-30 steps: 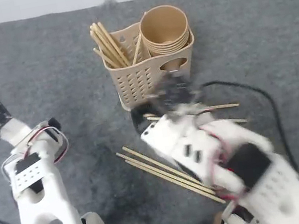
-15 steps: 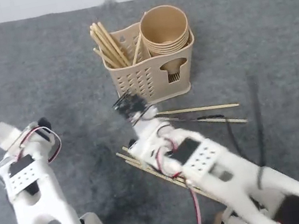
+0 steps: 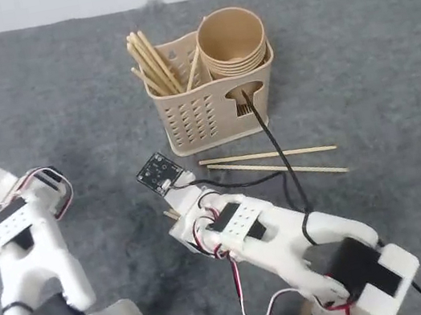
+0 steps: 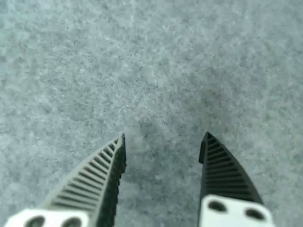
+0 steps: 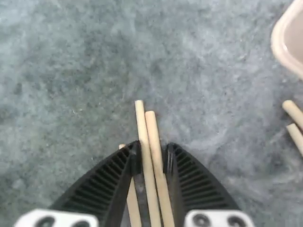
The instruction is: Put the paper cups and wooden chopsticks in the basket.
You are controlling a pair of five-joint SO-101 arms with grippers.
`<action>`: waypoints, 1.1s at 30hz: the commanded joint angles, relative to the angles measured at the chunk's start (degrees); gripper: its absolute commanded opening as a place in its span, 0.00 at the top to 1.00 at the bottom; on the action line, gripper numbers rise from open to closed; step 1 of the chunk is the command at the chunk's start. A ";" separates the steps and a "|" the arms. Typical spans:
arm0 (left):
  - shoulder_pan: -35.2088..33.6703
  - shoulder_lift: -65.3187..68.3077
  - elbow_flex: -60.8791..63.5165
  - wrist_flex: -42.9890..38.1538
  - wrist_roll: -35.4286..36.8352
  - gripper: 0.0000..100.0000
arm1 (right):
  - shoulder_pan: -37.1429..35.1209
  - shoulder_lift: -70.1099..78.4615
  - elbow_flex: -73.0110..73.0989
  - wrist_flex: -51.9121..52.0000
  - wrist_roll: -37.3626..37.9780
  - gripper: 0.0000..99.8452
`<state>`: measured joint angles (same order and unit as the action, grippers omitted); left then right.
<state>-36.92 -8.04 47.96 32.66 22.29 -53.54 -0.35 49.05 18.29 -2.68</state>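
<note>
Wooden chopsticks [image 5: 140,113] on grey carpet [image 4: 151,56], between right gripper's closing fingers; left gripper [image 4: 164,136] gaping over bare pile. Farther off, paper cups [image 3: 231,35] and more sticks [image 3: 149,62] standing in basket [image 3: 195,115].

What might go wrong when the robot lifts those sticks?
1. The right gripper is closing on two chopsticks close to their ends, so they might tip or slip out when lifted.
2. A third chopstick lies right beside them and may get dragged along.
3. The cable lies across the loose chopsticks and runs up the front of the basket, so it might snag.
</note>
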 commanded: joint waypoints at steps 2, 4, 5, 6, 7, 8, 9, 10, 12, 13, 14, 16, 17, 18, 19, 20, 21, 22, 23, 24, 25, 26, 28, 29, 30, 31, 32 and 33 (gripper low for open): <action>-0.44 -0.26 -2.77 0.35 0.44 0.76 | 0.22 0.04 -3.43 1.89 -0.18 0.93; -0.35 -0.26 -2.77 0.35 0.44 0.76 | 0.22 0.04 -3.96 2.24 -0.18 1.00; -0.35 -0.26 -2.77 0.35 0.44 0.76 | 0.22 0.04 -4.22 2.59 -0.18 0.99; -0.35 -0.26 -2.77 0.35 0.44 0.76 | 0.22 0.04 -4.48 3.21 -0.18 0.98; -0.35 -0.26 -2.77 0.35 0.44 0.76 | 0.22 -0.22 -4.66 3.65 -0.18 0.99; -0.35 -0.26 -2.77 0.35 0.44 0.76 | 0.22 -0.48 -4.75 4.00 -0.18 0.99; -0.35 -0.26 -2.77 0.35 0.44 0.76 | 0.22 -0.57 -5.27 4.44 -0.18 0.99; -0.26 -0.26 -2.77 0.35 0.44 0.76 | 0.22 -0.75 -5.89 5.14 -0.18 0.99; -0.26 -0.26 -2.77 0.35 0.44 0.76 | 0.22 -1.71 -6.86 6.90 -0.18 0.99; -0.26 -0.26 -2.77 0.35 0.44 0.76 | 0.22 -2.42 -7.21 7.78 -0.18 0.99; -0.26 -0.26 -2.77 0.35 0.44 0.76 | 0.22 -3.30 -7.21 8.31 -0.18 0.99; -0.26 -0.26 -2.77 0.35 0.44 0.76 | 0.22 -5.76 -7.30 9.19 -0.18 0.99; -0.26 -0.26 -2.77 0.35 0.44 0.76 | 0.22 -7.34 -7.30 9.89 -0.18 0.99; -0.26 -0.26 -2.77 0.35 0.44 0.76 | 0.22 -9.19 -7.30 10.86 -0.18 0.99; -0.26 -0.26 -2.86 0.35 0.44 0.76 | 0.48 -11.38 -7.38 11.74 -0.18 0.99; -0.18 -0.26 -2.86 0.35 0.44 0.76 | 0.92 -14.11 -7.38 12.53 -0.18 0.99; -0.18 -0.26 -2.86 0.35 0.44 0.76 | 1.19 -16.92 -7.38 12.97 -0.18 0.99; -0.18 -0.26 -2.86 0.35 0.44 0.76 | 1.63 -20.18 -7.38 13.41 -0.18 0.99; -0.18 -0.26 -2.86 0.35 0.44 0.76 | 2.33 -23.69 -7.38 13.67 -0.18 0.99; -0.09 -0.26 -2.86 0.35 0.44 0.76 | 2.95 -27.30 -7.38 13.76 -0.18 0.99; -0.09 -0.26 -2.86 0.35 0.44 0.76 | 3.47 -30.99 -7.38 13.49 -0.18 0.99; 0.00 -0.26 -2.77 0.35 0.44 0.76 | 4.18 -34.86 -7.38 13.32 -0.18 0.99; 1.14 -0.35 -2.59 0.53 0.35 0.76 | 5.32 -41.89 -7.82 12.53 -0.18 0.99; 1.67 -0.35 -2.59 0.62 0.00 0.76 | 6.11 -45.05 -7.91 11.65 -0.18 0.99; 2.02 -0.35 -2.59 0.62 -0.88 0.76 | 7.08 -48.31 -7.91 10.42 -0.18 0.99; 2.11 -0.35 -2.59 0.62 -1.85 0.76 | 8.13 -50.95 -7.91 8.84 -0.18 0.99; 2.20 -0.35 -2.59 0.62 -2.37 0.76 | 9.19 -53.23 -7.91 6.99 -0.18 0.99; 2.20 -0.35 -2.59 0.62 -2.64 0.76 | 10.42 -54.90 -7.91 4.79 -0.18 0.99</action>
<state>-35.25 -8.04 47.43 32.75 21.32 -46.51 -47.03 44.48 28.13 -2.77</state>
